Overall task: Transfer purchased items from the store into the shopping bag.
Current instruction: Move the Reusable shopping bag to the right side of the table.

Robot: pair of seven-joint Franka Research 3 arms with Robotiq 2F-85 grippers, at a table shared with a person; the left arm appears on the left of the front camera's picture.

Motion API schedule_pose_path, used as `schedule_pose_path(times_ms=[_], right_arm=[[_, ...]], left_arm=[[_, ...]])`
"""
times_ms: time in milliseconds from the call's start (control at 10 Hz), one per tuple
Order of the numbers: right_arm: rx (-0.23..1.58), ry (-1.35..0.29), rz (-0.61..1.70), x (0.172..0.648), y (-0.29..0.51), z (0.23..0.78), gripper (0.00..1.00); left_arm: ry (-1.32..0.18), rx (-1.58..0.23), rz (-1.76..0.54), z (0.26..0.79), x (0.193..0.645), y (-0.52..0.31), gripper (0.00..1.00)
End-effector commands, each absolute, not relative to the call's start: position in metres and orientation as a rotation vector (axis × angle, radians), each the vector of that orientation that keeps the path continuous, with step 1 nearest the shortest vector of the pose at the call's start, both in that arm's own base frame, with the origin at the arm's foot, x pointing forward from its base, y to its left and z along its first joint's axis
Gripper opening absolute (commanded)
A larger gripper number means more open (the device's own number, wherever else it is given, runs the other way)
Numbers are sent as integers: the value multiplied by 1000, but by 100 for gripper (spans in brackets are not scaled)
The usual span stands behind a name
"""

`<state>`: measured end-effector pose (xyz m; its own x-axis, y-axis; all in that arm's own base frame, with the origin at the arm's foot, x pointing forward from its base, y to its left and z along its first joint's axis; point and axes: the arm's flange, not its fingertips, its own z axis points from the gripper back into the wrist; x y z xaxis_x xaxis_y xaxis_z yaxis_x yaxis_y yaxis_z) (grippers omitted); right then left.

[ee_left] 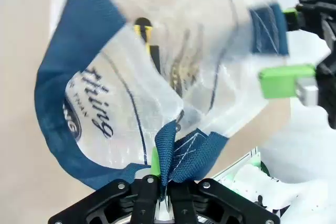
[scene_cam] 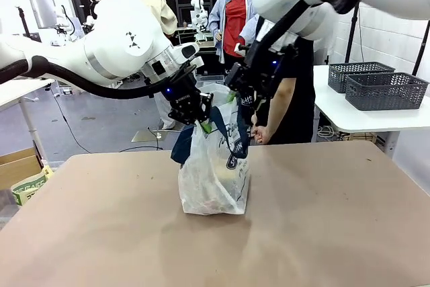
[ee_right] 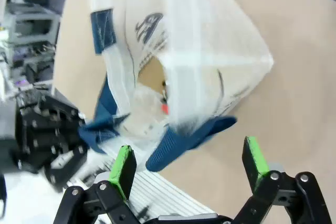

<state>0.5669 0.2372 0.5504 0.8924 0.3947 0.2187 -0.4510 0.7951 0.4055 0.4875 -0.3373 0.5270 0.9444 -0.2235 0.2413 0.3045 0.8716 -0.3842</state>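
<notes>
My left pincer is pressed together on a blue strap handle of the shopping bag, and it holds that side of the bag up. In my left wrist view I see the strap bunched right between my fingers, with the whitish bag and its dark print hanging past them. My right pincer is spread wide. Its two green pads stand far apart, and the other blue strap lies loose between them, not pinched. In the front view my right pincer hangs just beside the top of the bag, on its far right side. The bag stands on the tan worktop, near the middle, and its bottom rests flat there. Through the thin plastic I can see some brownish and yellowish things low inside the bag, but they are too blurry to tell apart. A person stands at the far side of the worktop, close behind the bag. Two dark grey baskets sit on a white table at the far right, well apart from the bag.
</notes>
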Motion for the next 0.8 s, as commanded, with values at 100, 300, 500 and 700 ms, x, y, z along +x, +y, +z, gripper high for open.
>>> schedule_pose_path(times_ms=[100, 300, 500, 700], right_arm=[[452, -243, 641, 525, 180, 558, 100], [464, -368, 779, 511, 156, 570, 100], [416, -426, 976, 498, 149, 572, 100], [326, -447, 1137, 495, 142, 567, 100]], left_arm=[[-195, -439, -266, 530, 488, -333, 0], [-195, -439, -266, 530, 488, -333, 0], [-195, -439, -266, 530, 488, -333, 0], [-195, -439, -266, 530, 488, -333, 0]])
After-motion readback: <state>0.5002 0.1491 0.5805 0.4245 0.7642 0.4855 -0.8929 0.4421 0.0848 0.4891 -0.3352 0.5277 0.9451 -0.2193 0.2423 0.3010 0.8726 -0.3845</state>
